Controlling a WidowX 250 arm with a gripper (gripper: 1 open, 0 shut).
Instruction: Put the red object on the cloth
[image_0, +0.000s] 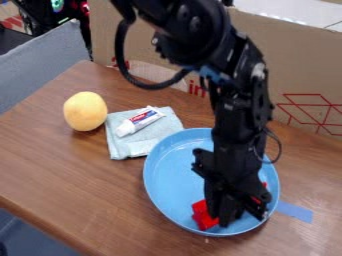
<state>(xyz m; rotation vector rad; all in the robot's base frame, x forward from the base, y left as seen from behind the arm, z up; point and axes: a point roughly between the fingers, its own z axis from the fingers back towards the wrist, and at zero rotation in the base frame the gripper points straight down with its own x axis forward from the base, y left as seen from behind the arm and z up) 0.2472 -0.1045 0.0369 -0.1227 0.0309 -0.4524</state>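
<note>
The red object (202, 213) lies in the big round blue plate (160, 175) at the front right. Only its lower left end shows, because the black arm covers the rest. My gripper (230, 208) points straight down into the plate, its dark fingers drawn in against the bar's sides. The bar still rests on the plate. The cloth (124, 145), a small pale blue-green folded square, lies on the table just left of the plate, apart from the gripper.
A white toothpaste tube (144, 121) with a white cap lies on the cloth's far edge. A yellow-orange ball (84, 110) sits further left. A cardboard box (301, 60) stands behind. A strip of blue tape (297, 212) lies right of the plate.
</note>
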